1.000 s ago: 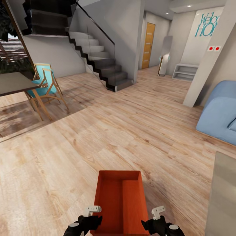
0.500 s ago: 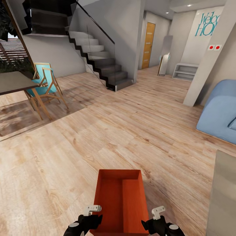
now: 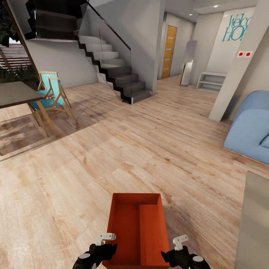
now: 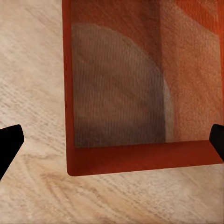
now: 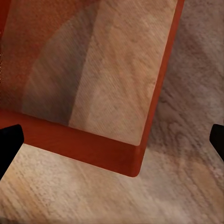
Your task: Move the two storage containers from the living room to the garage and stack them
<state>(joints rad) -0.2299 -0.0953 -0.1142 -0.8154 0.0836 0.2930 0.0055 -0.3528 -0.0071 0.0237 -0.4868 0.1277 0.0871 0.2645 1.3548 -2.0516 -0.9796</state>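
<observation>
One orange-red open-topped storage container [image 3: 136,231] lies lengthwise in front of me over the light wood plank floor of the living room, at the bottom centre of the head view. My left gripper [image 3: 98,254] is against its left wall and my right gripper [image 3: 179,256] is by its right wall. In the left wrist view the container [image 4: 121,84] sits beyond the left gripper [image 4: 112,142], whose black fingertips stand wide apart. The right wrist view shows a container corner [image 5: 84,70] beyond the right gripper [image 5: 112,139], which is also spread open.
A staircase [image 3: 116,74] rises ahead on the left. A turquoise chair [image 3: 50,95] and a table [image 3: 15,93] stand at far left. The blue sofa [image 3: 252,127] and a grey low table edge [image 3: 254,224] are on the right. A wooden door [image 3: 169,46] ends the hallway.
Almost nothing: the view has crept slightly, with the sofa edging right. The container and both grippers keep the same places in the picture.
</observation>
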